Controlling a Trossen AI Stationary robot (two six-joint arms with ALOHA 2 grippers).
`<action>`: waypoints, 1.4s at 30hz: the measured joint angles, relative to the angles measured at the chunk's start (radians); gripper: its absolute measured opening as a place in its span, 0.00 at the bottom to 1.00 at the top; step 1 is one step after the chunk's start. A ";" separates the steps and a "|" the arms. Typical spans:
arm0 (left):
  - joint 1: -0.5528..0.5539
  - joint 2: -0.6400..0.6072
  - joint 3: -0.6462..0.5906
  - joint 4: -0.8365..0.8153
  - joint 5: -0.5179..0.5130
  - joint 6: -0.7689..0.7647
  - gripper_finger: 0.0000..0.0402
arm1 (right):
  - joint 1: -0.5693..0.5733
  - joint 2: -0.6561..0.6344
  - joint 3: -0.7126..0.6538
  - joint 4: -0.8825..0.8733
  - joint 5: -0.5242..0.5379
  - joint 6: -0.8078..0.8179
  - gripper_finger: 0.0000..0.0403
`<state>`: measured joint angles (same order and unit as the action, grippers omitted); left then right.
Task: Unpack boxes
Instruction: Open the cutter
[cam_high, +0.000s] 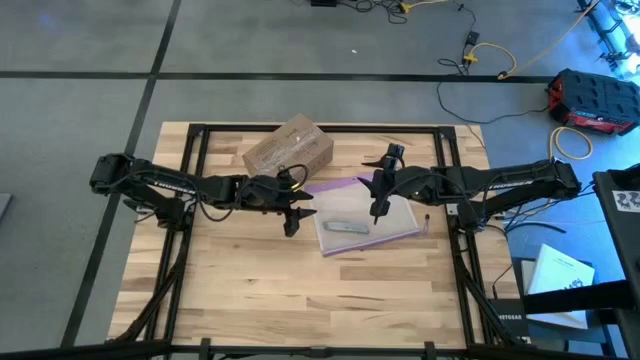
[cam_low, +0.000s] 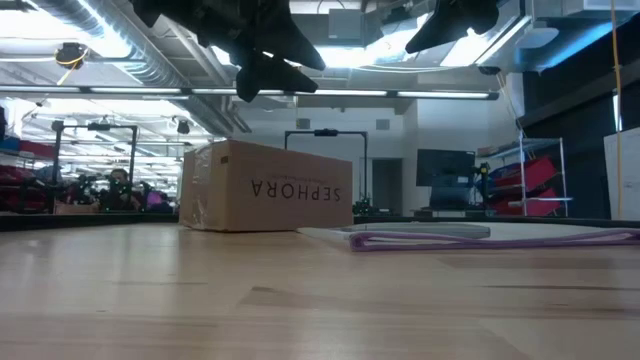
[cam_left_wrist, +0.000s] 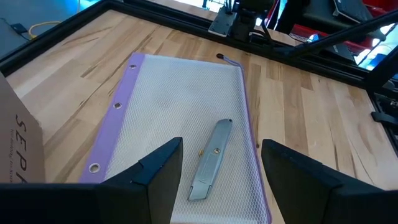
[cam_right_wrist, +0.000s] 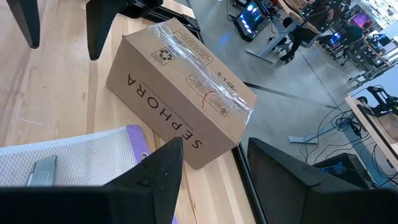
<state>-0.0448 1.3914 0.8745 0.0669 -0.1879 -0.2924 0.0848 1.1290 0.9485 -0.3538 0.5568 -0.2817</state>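
Note:
A brown cardboard box (cam_high: 288, 148) with black SEPHORA lettering (cam_right_wrist: 163, 113) stands on the far middle of the wooden table, its top seam taped over with clear tape. To its right lies a clear mesh bag (cam_left_wrist: 180, 112) with a purple edge, and a grey knife-like tool (cam_left_wrist: 210, 159) lies on the bag. My left gripper (cam_high: 293, 222) hovers open above the table just left of the bag, its fingers pointing toward the tool. My right gripper (cam_high: 378, 210) hovers open above the bag, facing the box (cam_low: 265, 187).
Black frame rails (cam_high: 200, 130) run round the table's far and side edges. The near half of the tabletop (cam_high: 300, 300) is bare wood. On the floor beyond the right edge are cables and a red case (cam_high: 592, 100).

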 joint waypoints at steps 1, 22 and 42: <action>0.000 0.000 0.000 0.000 0.000 0.000 0.51 | 0.000 0.000 0.000 0.000 0.000 0.000 0.42; 0.028 0.000 0.000 -0.003 0.001 0.118 0.51 | 0.000 0.000 0.000 0.000 0.000 0.000 0.42; 0.039 -0.269 0.048 0.056 0.021 0.375 0.51 | 0.000 0.000 0.000 -0.001 0.000 0.000 0.42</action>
<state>-0.0055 1.1228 0.9226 0.1226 -0.1665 0.0823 0.0847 1.1290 0.9489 -0.3548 0.5568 -0.2817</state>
